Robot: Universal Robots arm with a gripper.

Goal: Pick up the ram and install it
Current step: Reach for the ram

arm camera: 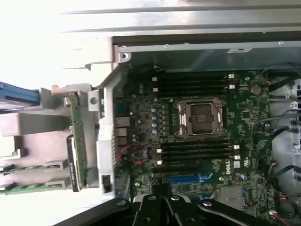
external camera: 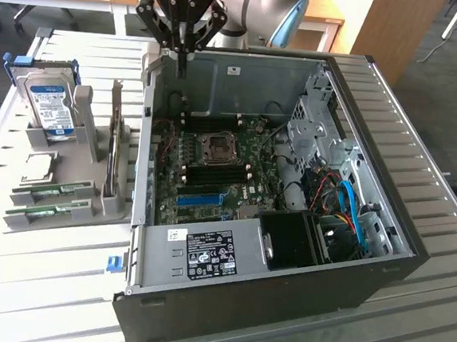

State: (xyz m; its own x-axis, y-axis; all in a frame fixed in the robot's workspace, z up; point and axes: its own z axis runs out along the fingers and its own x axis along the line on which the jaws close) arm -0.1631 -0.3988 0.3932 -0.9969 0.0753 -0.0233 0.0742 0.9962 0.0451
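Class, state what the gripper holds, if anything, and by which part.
Nothing. The gripper hangs empty over the case; both ram sticks lie in the holder.

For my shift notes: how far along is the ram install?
Done: nothing; both ram sticks sit in the holder, and the motherboard's slots look empty. In hand: nothing; the shut pincer hovers over a corner of the case. Left: pickup and install.

We see a slatted metal table (external camera: 35, 282) carrying an open computer case (external camera: 240, 308) and, beside it on the exterior view's left, a grey parts holder (external camera: 107, 205).
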